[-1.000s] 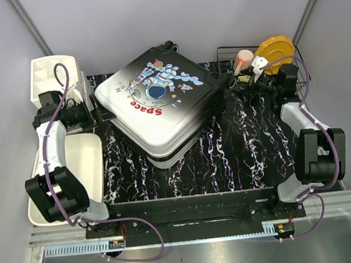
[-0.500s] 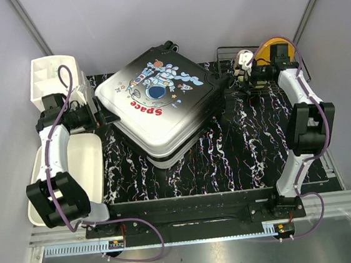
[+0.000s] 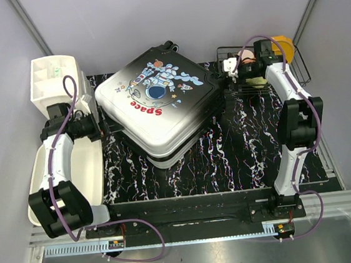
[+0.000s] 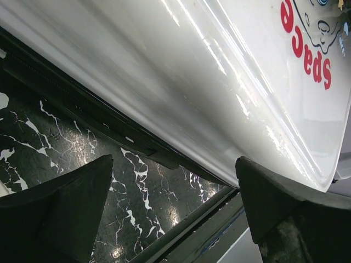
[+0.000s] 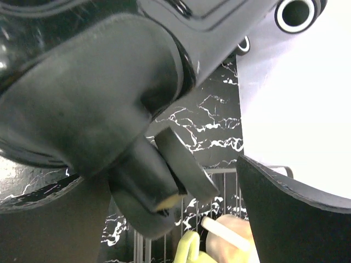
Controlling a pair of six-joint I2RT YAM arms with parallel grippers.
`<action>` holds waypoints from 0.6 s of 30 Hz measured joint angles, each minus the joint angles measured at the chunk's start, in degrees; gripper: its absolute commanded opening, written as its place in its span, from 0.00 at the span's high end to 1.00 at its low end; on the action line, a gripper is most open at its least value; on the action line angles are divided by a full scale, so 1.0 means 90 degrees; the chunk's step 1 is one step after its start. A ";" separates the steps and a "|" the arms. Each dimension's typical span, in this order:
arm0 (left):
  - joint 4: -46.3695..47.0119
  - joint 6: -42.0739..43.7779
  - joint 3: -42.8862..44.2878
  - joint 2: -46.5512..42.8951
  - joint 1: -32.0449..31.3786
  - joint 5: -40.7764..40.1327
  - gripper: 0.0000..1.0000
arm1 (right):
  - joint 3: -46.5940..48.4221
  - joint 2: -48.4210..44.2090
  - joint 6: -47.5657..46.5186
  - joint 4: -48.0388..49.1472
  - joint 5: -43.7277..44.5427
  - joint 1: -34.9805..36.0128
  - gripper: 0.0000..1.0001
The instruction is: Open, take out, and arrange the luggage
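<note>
The luggage (image 3: 160,105) lies flat on the marbled table, closed, its black-to-white lid showing the astronaut and red "Space" print. My left gripper (image 3: 102,124) stands open at its left edge. In the left wrist view the white shell (image 4: 219,71) and the dark seam band (image 4: 109,126) lie just ahead, and only table shows between the fingers (image 4: 60,213). My right gripper (image 3: 227,74) is open at the case's back right corner. In the right wrist view a black wheel (image 5: 137,131) of the luggage fills the space between the fingers (image 5: 296,213), with a gap on the right.
A wire basket (image 3: 300,71) at the back right holds a pink item (image 5: 233,235), a yellow-green item and an orange one. A white drawer unit (image 3: 47,76) stands at the back left. A white tub (image 3: 82,169) lies beside the left arm.
My right arm has swung from the front of the basket back and left to the luggage's rear right corner. The left gripper has slid slightly nearer along the case's left edge.
</note>
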 measured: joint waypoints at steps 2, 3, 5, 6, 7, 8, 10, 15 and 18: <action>0.0000 -0.0010 0.0000 -0.0007 -0.0002 0.0000 0.02 | 0.0010 0.0000 -0.0124 0.0002 0.0036 0.0097 0.04; 0.0000 -0.0024 0.0000 -0.0007 -0.0002 0.0000 0.02 | 0.0010 0.0000 -0.0206 -0.0005 0.0097 0.0136 0.10; 0.0010 -0.0058 0.0000 -0.0007 -0.0002 0.0005 0.02 | 0.0010 0.0000 -0.0325 -0.0041 0.0170 0.0158 0.27; 0.0019 -0.0075 0.0000 -0.0007 -0.0002 0.0005 0.02 | 0.0002 0.0000 -0.0396 -0.0068 0.0219 0.0170 0.43; 0.0029 -0.0095 -0.0002 -0.0007 -0.0002 0.0005 0.03 | -0.0010 0.0000 -0.0476 -0.0126 0.0274 0.0185 0.48; 0.0041 -0.0109 -0.0012 -0.0012 -0.0002 0.0005 0.03 | -0.0032 0.0000 -0.0600 -0.0143 0.0342 0.0199 0.53; 0.0044 -0.0143 -0.0036 -0.0044 0.0005 0.0005 0.02 | -0.0039 -0.0032 -0.0758 -0.0204 0.0364 0.0197 0.67; 0.0061 -0.0330 -0.0046 -0.0216 0.0228 0.0012 0.01 | -0.0253 -0.0299 -0.1120 -0.0316 0.0476 0.0243 0.94; 0.0068 -0.0466 -0.0046 -0.0321 0.0423 0.0007 0.01 | -0.0631 -0.0690 -0.1202 -0.0265 0.0658 0.0362 1.00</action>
